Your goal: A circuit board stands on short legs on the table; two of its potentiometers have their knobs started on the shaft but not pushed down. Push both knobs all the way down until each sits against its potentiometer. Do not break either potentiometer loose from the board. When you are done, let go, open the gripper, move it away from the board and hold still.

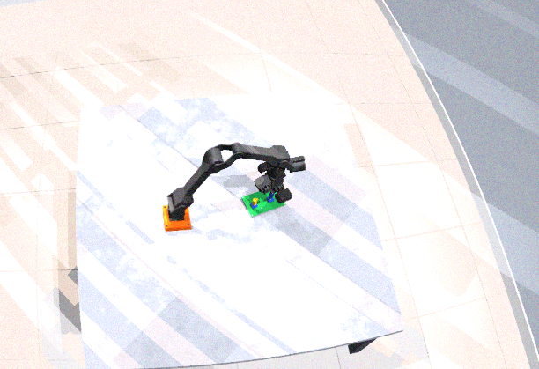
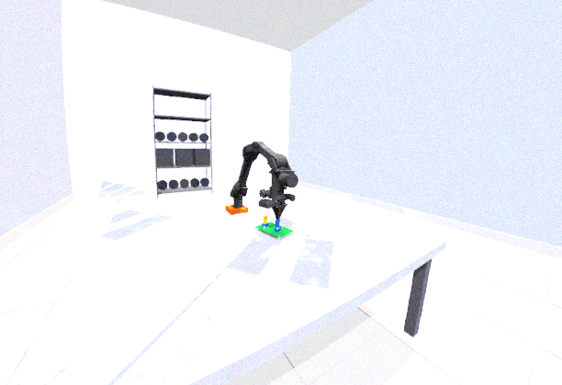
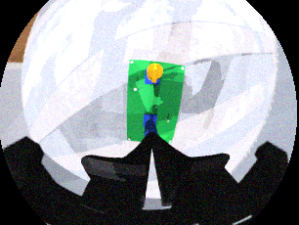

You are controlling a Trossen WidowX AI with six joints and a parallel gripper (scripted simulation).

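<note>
1. A broad white worktop (image 2: 358,256) with pale blue-grey streaks of light across it carries everything; one dark square leg (image 2: 417,298) shows under its near corner.
2. The floor (image 1: 440,210) around it is laid in large pale peach tiles, and plain light blue walls (image 2: 413,114) close the room under a grey ceiling.
3. Against the far white wall stands a tall dark metal shelf rack (image 2: 154,141), with rows of dark round items and dark square boxes on its shelves.
4. The black jointed arm (image 1: 247,152) rises from a small orange square base plate (image 1: 167,225) on the worktop and bends over towards the board.
5. The flat green rectangular circuit board (image 1: 260,207) lies on the worktop just beside the base, apart from it.
6. On the board stand a yellow round knob (image 3: 153,71) and a blue round knob (image 3: 149,120).
7. The black claw (image 3: 150,141) points straight down with its tips pressed together, gripping nothing, directly over the blue knob; whether the tips touch it is not clear.
</note>
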